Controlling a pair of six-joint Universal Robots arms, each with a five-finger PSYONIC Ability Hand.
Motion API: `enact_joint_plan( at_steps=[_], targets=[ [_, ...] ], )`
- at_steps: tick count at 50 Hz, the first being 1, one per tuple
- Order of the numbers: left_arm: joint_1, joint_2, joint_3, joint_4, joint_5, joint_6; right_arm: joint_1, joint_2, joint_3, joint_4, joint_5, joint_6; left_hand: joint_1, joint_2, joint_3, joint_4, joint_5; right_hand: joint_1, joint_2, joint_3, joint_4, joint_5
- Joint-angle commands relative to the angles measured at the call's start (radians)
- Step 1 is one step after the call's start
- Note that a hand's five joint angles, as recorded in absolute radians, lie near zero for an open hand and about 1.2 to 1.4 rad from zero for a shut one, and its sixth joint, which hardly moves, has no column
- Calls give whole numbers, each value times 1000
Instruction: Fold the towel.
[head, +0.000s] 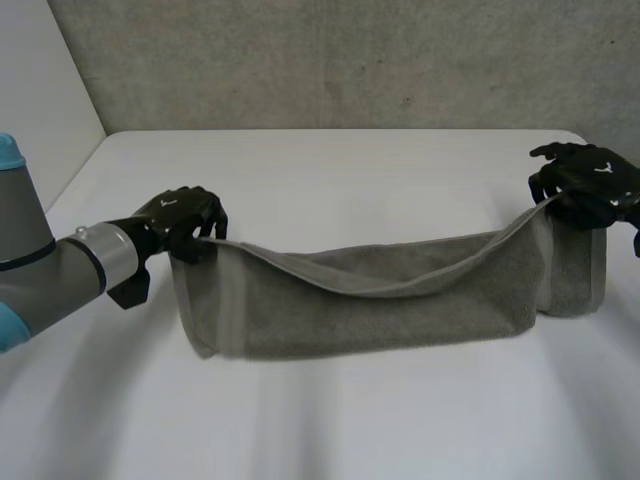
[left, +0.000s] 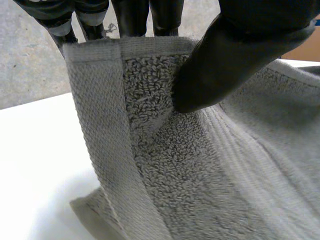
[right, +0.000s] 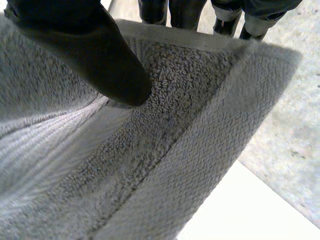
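The grey towel (head: 380, 310) hung as a long band across the middle of the white table (head: 330, 170), its lower part resting on the tabletop and its upper edge sagging between two raised end corners. The left hand (head: 185, 222) was clamped on the towel's upper left corner, its thumb (left: 225, 65) pressing the terry pile against the fingers (left: 132, 15) behind the hem. The right hand (head: 590, 185) pinched the upper right corner in the same way, with thumb (right: 95, 55) on the pile and fingers (right: 185, 12) behind the border, near the table's far right corner.
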Motion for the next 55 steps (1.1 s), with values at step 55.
enact_joint_plan(
  at_steps=[55],
  targets=[
    [-88,94,-206,20,-41,-4,-187,-61,54,429,-40,-440,77,73,-43,-50,61,85,106,-7,-60,62]
  ],
)
